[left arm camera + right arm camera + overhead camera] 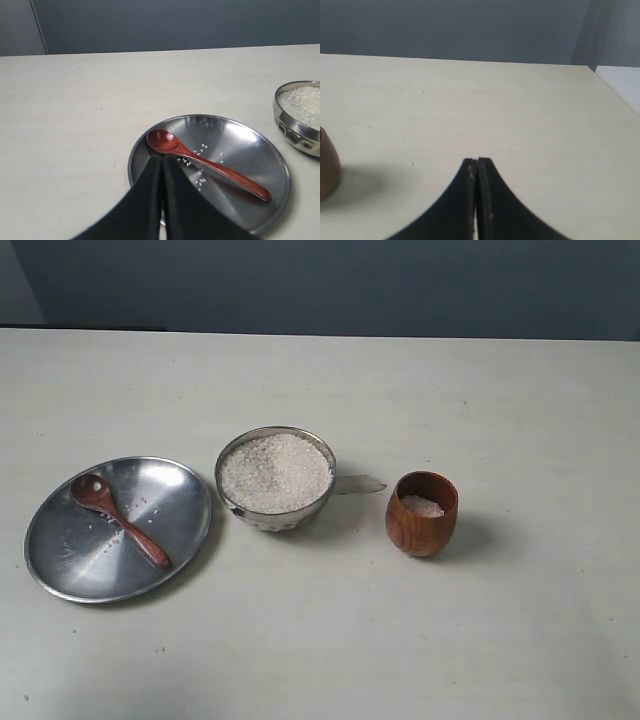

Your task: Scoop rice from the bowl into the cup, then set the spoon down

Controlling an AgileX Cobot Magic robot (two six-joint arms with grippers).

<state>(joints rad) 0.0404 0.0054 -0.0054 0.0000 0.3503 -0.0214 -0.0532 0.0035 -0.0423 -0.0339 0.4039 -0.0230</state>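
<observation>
The steel bowl (275,518) stands mid-table, heaped with white rice (275,472); its edge also shows in the left wrist view as the bowl (295,131). To its right stands the wooden cup (421,525) with a little rice (421,506) inside; the cup (327,167) shows partly in the right wrist view. The wooden spoon (120,520) lies loose on the steel plate (70,560), scoop toward the far side. My left gripper (162,159) is shut and empty, its tips well above the table. My right gripper (477,161) is shut over bare table. Neither gripper shows in the exterior view.
A few stray rice grains (200,150) lie on the plate (250,145) beside the spoon. A small shiny tab (360,484) sticks out from the bowl toward the cup. A dark wall runs behind the table's far edge.
</observation>
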